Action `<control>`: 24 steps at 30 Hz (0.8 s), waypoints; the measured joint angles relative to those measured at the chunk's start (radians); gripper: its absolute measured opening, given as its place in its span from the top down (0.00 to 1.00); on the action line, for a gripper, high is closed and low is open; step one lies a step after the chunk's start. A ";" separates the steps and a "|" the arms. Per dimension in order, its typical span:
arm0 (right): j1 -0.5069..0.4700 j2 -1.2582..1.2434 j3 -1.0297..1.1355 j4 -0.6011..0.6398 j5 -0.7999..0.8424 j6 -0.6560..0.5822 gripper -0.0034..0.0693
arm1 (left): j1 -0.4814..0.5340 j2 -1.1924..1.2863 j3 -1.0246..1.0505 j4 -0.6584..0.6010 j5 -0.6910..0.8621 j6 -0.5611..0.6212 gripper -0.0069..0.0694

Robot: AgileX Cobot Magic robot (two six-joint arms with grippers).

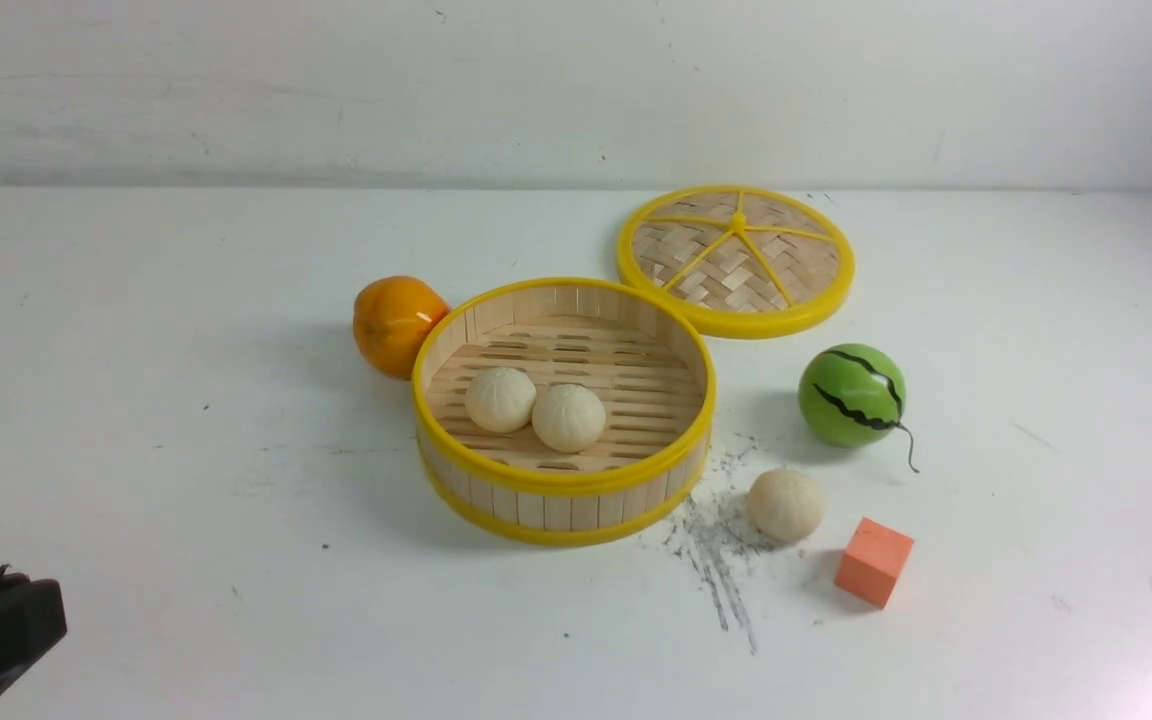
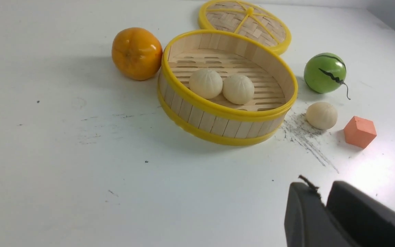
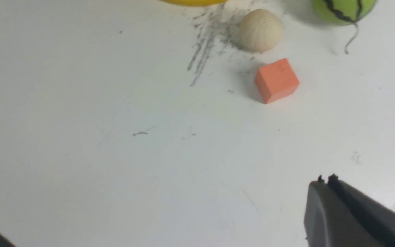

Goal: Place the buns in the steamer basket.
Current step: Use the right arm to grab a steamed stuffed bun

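The steamer basket stands mid-table with two buns side by side on its slatted floor. A third bun lies on the table just right of the basket, beside black scuff marks; the right wrist view shows this bun too. My left gripper hovers near the front left corner, far from the basket, its fingers a narrow gap apart with nothing between them. My right gripper is at the table's right edge, shut and empty, well short of the loose bun.
A glossy orange fruit touches the basket's left side. The woven lid lies flat behind the basket. A green striped melon ball and an orange cube sit close to the loose bun.
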 joint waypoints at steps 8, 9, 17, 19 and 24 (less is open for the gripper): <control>0.188 0.339 -0.188 -0.082 0.043 0.049 0.97 | 0.000 0.000 0.000 0.000 0.066 0.000 0.79; 0.242 0.411 -0.225 -0.144 0.016 0.099 0.95 | 0.000 0.000 0.006 0.000 0.068 0.000 0.78; 0.397 0.687 -0.401 -0.389 -0.043 0.385 0.66 | 0.000 0.000 0.063 -0.014 0.026 0.000 0.78; 0.401 0.721 -0.428 -0.398 -0.048 0.421 0.59 | 0.000 0.000 0.065 -0.019 0.014 0.000 0.78; 0.405 0.899 -0.559 -0.416 -0.063 0.562 0.23 | 0.000 0.000 0.065 -0.022 -0.005 0.000 0.77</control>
